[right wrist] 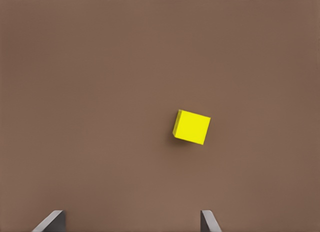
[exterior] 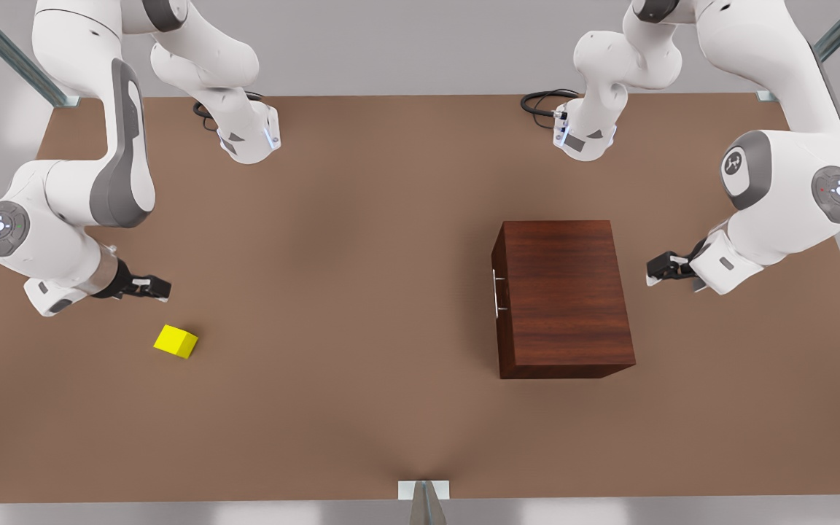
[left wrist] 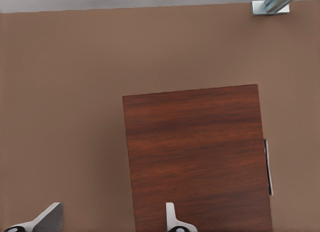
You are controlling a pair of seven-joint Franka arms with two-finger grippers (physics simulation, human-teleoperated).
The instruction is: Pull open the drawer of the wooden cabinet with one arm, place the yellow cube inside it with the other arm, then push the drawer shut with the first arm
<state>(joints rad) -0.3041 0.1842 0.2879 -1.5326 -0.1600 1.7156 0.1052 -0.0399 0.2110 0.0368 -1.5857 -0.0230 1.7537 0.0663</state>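
The wooden cabinet stands on the brown table toward the front view's right. Its drawer is shut, with the silver bar handle on the side facing the front view's left. My left gripper hovers open just off the cabinet's opposite side, away from the handle. The yellow cube lies on the table at the front view's left. My right gripper is open above the table, a short way behind the cube, holding nothing.
Both arm bases stand at the back of the table with black cables beside them. A metal bracket sits at the front edge. Bare table separates cube and cabinet.
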